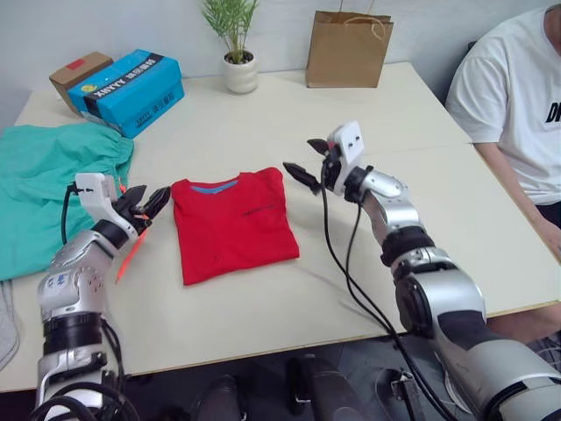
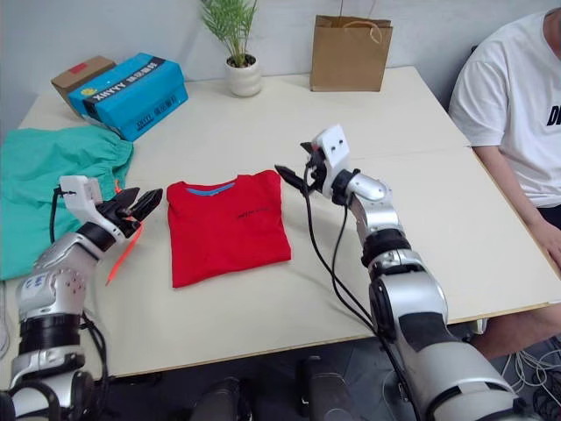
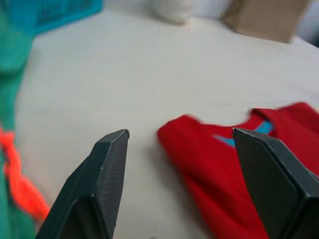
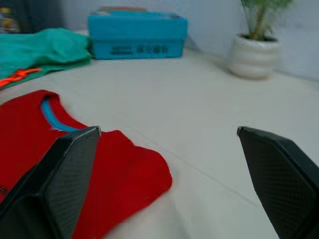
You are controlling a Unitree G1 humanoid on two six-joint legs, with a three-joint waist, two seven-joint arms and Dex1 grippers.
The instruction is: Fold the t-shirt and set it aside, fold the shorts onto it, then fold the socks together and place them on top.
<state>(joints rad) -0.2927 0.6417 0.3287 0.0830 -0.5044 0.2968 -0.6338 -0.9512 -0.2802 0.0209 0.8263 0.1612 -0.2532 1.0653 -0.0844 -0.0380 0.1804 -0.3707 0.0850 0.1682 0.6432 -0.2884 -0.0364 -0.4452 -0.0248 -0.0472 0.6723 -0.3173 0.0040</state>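
The red t-shirt (image 1: 232,224) lies folded into a flat rectangle in the middle of the table, blue neckband toward the far side. The teal shorts (image 1: 44,189) lie bunched at the left, their orange drawstring (image 1: 130,250) trailing by my left arm. My left gripper (image 1: 149,203) is open, just off the t-shirt's left edge (image 3: 224,174). My right gripper (image 1: 308,162) is open and empty, hovering by the t-shirt's far right corner (image 4: 114,179). A sliver of light grey fabric (image 1: 5,324) shows at the near left edge; I cannot tell whether it is the socks.
A blue box (image 1: 131,88) and a small cardboard box (image 1: 79,70) stand at the far left. A potted plant (image 1: 238,66) and a brown paper bag (image 1: 348,48) stand at the back. A person in a white t-shirt (image 1: 513,105) sits at the right side.
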